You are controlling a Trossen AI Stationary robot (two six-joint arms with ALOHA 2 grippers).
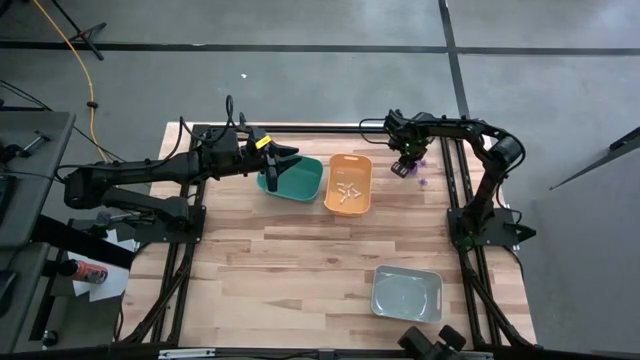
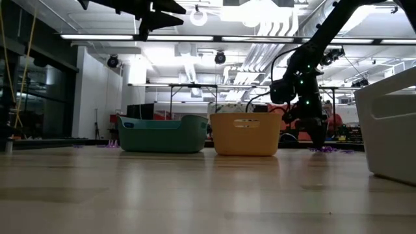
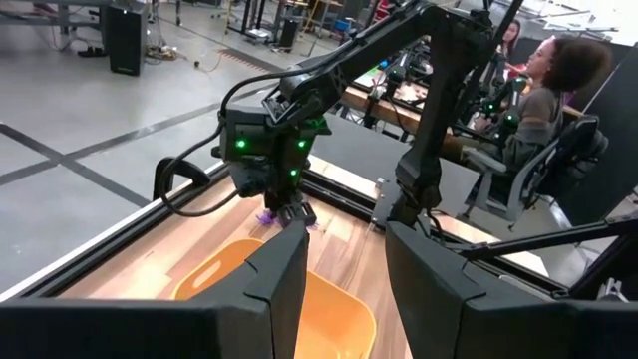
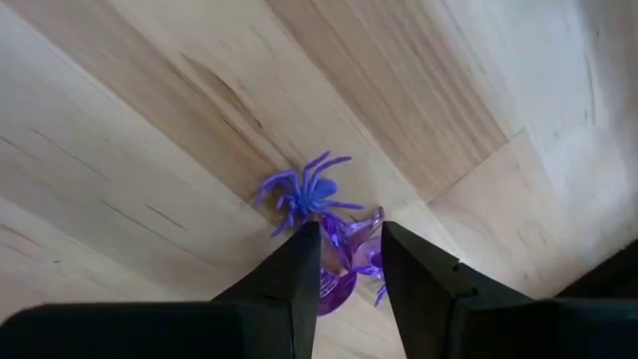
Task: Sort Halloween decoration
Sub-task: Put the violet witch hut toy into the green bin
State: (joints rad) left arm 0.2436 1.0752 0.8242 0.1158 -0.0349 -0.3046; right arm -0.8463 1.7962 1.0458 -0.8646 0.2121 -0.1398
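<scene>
Purple trinkets of the Halloween decoration lie on the wooden table at its far right. In the right wrist view a purple spider rests flat on the wood, and beside it is a translucent purple trinket. My right gripper points down over that trinket and is part open around it. Cream trinkets lie in the orange bin. My left gripper hovers open above the green bin with nothing between its fingers. My right gripper has the translucent purple trinket between its two fingers, which come from above and point down. The trinket sits on the table right next to the purple spider. Its lower part is hidden behind the fingers.
The green bin and the orange bin stand side by side at the table's far middle. A grey bin stands near the front right. A seated person shows beyond the table's right side. Bare wood lies across the middle and the left.
</scene>
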